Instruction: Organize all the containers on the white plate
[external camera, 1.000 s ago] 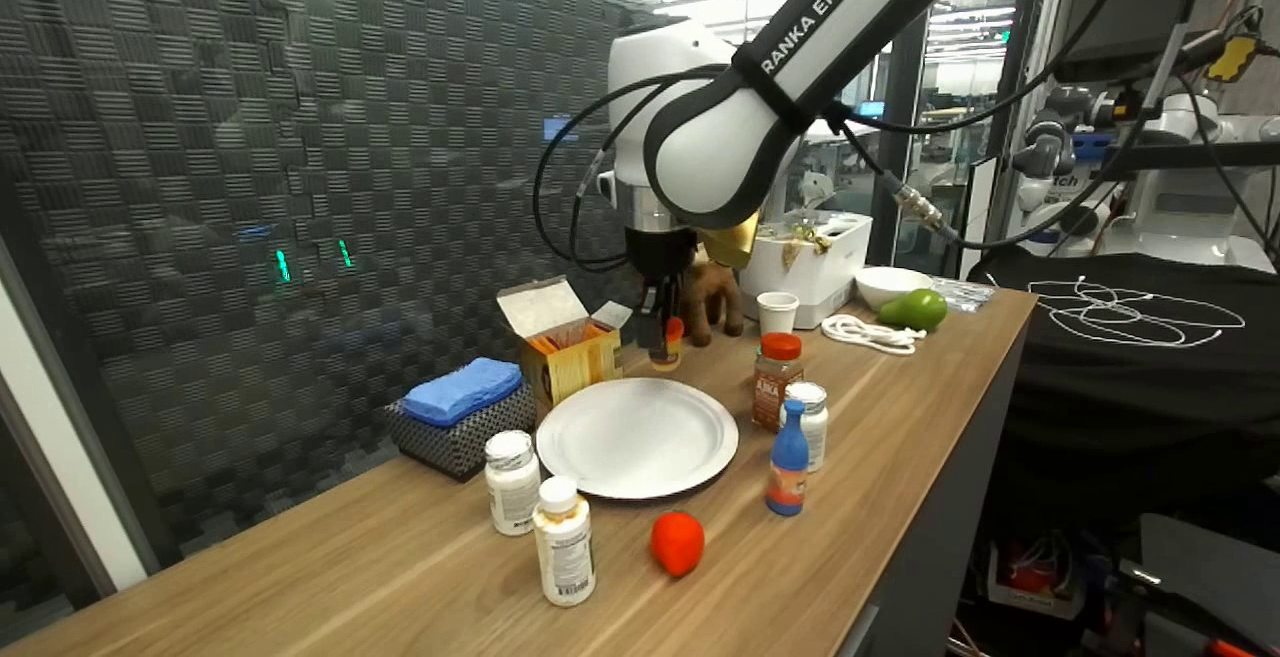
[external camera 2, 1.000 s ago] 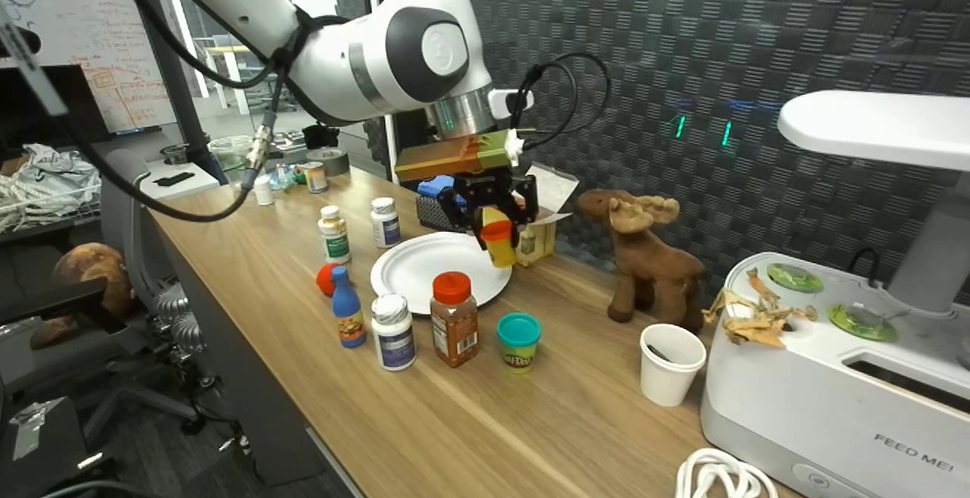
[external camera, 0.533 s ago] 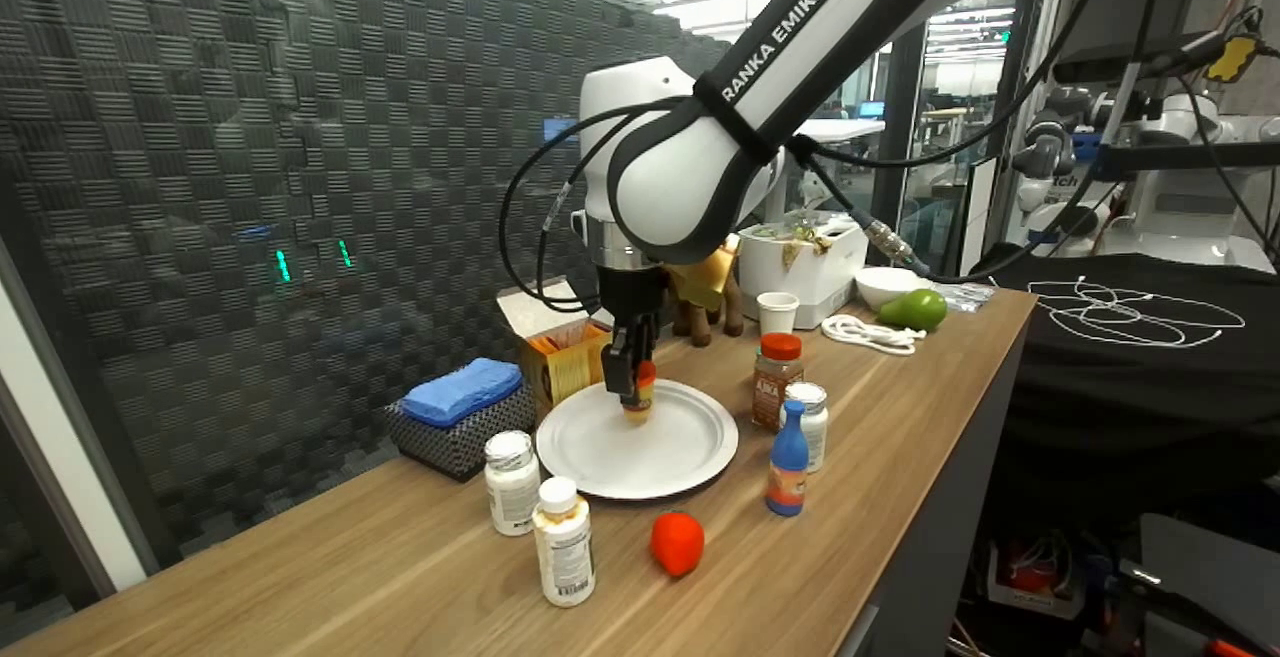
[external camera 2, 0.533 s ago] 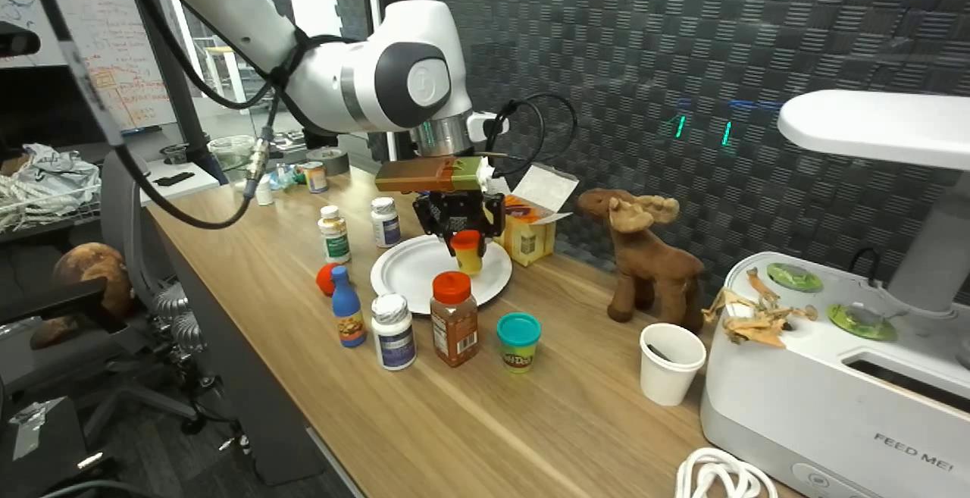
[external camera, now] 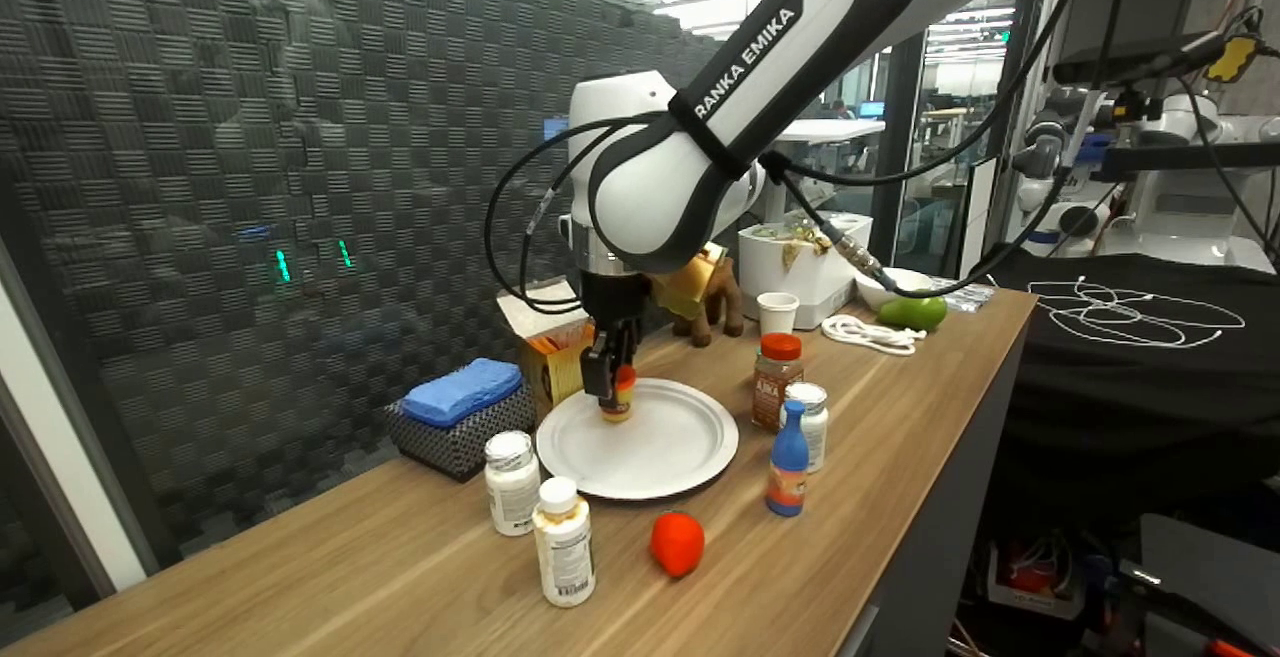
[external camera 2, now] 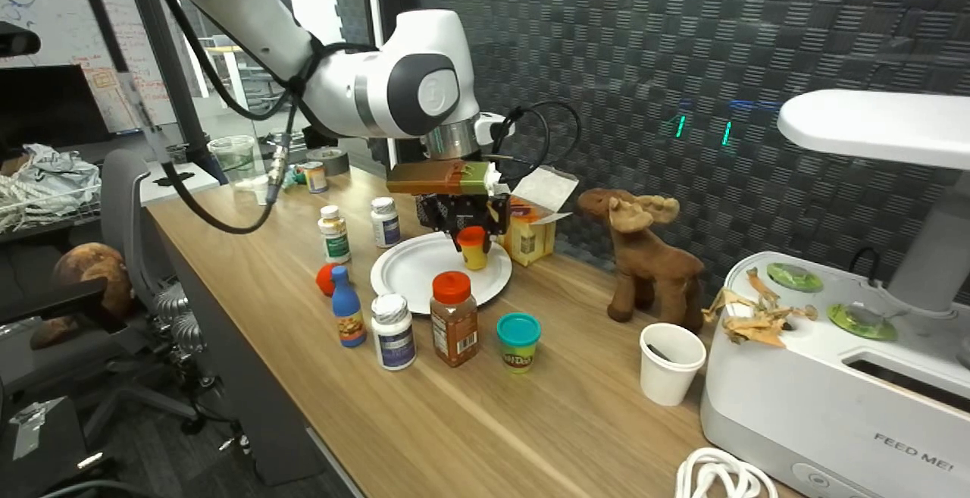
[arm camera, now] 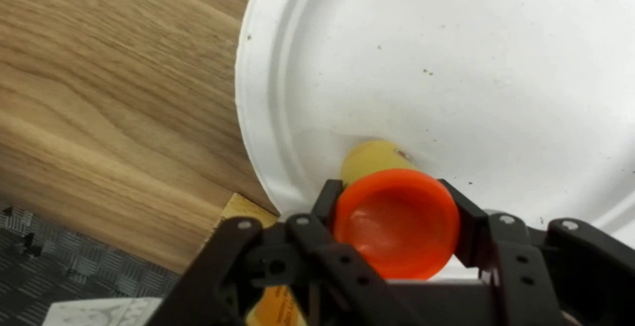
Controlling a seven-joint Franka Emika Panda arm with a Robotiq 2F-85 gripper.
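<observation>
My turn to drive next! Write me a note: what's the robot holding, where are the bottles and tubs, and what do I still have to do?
Pincer: the pincer is shut on the red-lidded tub.
That tub: at the plate, inside its rim; I can't tell whether its bottom touches.
Off the plate, on the table: teal-lidded tub, brown jar, blue bottle, three white bottles.
Done: one tub gripped and at the plate; nothing released there yet.
Left: probably lower it if needed, let go, then bring the others over.
</observation>
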